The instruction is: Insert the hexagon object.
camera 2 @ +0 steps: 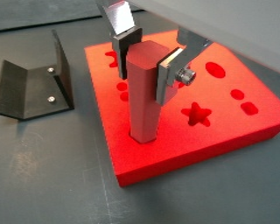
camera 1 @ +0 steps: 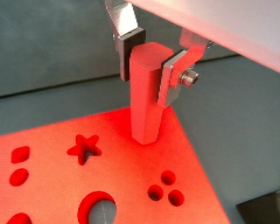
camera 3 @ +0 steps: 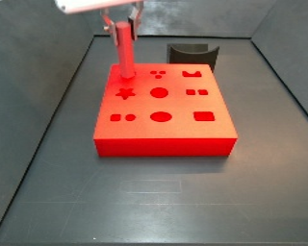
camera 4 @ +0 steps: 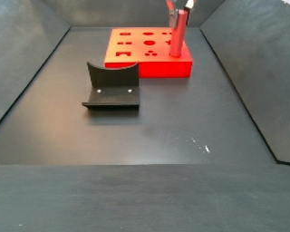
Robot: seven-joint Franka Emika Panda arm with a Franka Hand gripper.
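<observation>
Clearly the gripper (camera 2: 149,58), at upper centre of the wrist views, clenches the top of the hexagon object (camera 2: 143,96). Its long axis hangs upright, lower end apparently meeting the red block (camera 2: 224,131) near a corner.

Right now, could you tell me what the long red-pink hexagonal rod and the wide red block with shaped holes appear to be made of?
The long red-pink hexagonal rod, held upright in the gripper with its jaws shut on it, looks like matte plastic: uniform colour, crisp edges. The wide red block with shaped holes looks similar, smooth and evenly matte, possibly moulded or printed.
</observation>
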